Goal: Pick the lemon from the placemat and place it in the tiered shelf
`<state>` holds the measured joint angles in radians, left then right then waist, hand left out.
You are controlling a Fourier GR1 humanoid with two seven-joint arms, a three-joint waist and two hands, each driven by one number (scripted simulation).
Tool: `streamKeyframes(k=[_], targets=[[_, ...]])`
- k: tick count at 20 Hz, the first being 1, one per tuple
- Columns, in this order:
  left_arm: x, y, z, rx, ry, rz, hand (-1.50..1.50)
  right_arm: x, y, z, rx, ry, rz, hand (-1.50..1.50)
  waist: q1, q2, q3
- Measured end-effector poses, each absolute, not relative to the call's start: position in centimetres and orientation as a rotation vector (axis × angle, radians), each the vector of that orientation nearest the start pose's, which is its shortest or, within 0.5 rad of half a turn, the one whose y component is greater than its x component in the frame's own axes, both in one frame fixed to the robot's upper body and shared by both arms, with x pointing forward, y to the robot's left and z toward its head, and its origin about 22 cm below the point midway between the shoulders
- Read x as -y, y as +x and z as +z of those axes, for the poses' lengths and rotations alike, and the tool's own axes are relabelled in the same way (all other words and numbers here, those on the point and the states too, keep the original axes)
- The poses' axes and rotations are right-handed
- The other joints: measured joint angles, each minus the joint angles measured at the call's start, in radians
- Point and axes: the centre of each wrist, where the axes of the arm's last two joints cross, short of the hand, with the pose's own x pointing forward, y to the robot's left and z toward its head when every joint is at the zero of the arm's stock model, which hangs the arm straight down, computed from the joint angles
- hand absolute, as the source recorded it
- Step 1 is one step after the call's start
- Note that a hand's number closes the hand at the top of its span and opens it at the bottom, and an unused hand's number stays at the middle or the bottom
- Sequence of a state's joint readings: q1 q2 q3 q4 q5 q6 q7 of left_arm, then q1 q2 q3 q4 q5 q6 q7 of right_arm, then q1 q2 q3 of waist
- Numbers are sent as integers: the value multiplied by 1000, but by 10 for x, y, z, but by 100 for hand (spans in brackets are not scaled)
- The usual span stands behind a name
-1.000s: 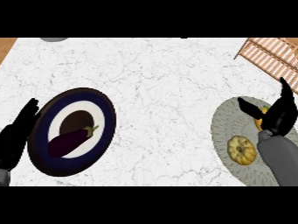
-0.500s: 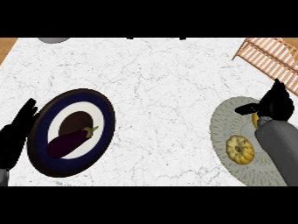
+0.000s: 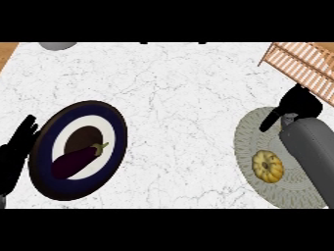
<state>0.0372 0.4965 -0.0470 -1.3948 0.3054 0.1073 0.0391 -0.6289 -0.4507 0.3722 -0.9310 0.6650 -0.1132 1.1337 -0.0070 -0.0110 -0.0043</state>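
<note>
Yellow lemon (image 3: 268, 166) lies ungrasped on the placemat (image 3: 250, 128) while my right hand (image 3: 297, 105), fingers curling together empty, has drifted past it toward the tiered shelf (image 3: 314, 67).

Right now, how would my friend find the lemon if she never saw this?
Find the round grey placemat on the right side of the white marble counter. The lemon lies on it beside the grey forearm, the smooth yellow thing there, not the ridged small pumpkin.

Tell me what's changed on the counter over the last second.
The right hand has drawn back and down over the far edge of the placemat, its raised fingers now folded in; it holds nothing. The lemon, the plate with the eggplant, the tiered shelf and the resting left hand stayed put.
</note>
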Motion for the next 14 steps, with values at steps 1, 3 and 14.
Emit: streamKeyframes(k=[1,3,14], targets=[[-353,227,-2,1319,264,-43,0,255,376,49,454,-1247,513,-150,-1,1,1],[-354,230,0,1323,263,-40,0,256,373,52,442,-1241,531,-150,-2,3,1],[-357,232,5,1334,260,-45,0,284,357,49,349,-1228,572,-150,3,8,4]])
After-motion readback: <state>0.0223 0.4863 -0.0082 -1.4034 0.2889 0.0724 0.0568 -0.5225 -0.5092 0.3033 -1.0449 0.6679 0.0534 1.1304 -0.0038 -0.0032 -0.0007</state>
